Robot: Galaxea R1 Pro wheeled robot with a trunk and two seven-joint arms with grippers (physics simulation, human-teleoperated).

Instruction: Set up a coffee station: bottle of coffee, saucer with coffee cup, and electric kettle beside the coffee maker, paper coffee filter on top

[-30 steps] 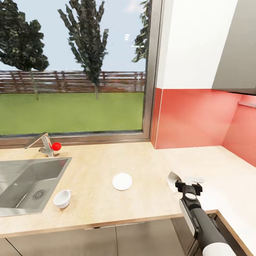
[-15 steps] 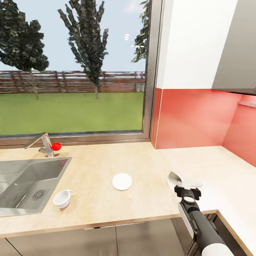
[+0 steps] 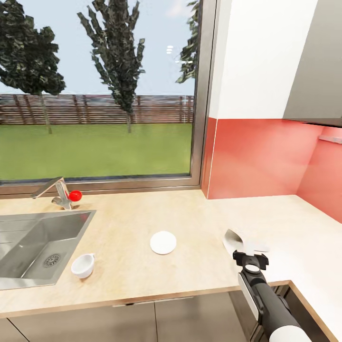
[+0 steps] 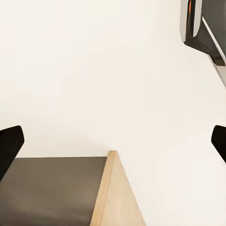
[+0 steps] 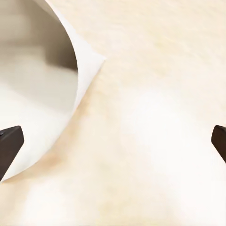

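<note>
Right gripper [image 3: 250, 251] is hovering over the near right part of the pale wood-grain countertop [image 3: 128, 228], its two dark fingertips [image 5: 10, 143] spread wide and gripping nothing. The paper coffee filter [image 3: 232, 240], a thin white curved cone lying on its side, is resting on the counter just beside the left fingertip; in the right wrist view its open mouth [image 5: 35, 99] is showing a smooth cream interior, and whether the fingertip is touching it cannot be told. Left gripper [image 4: 113, 141] is also standing wide open and empty, facing a plain white surface and a wooden edge. The saucer [image 3: 163, 242], a flat white disc, is lying mid-counter, well apart from the white coffee cup [image 3: 82, 265], which is sitting at the near corner of the brushed-steel sink [image 3: 28, 237]. A metal faucet [image 3: 56, 192] with a red knob is standing behind the sink.
</note>
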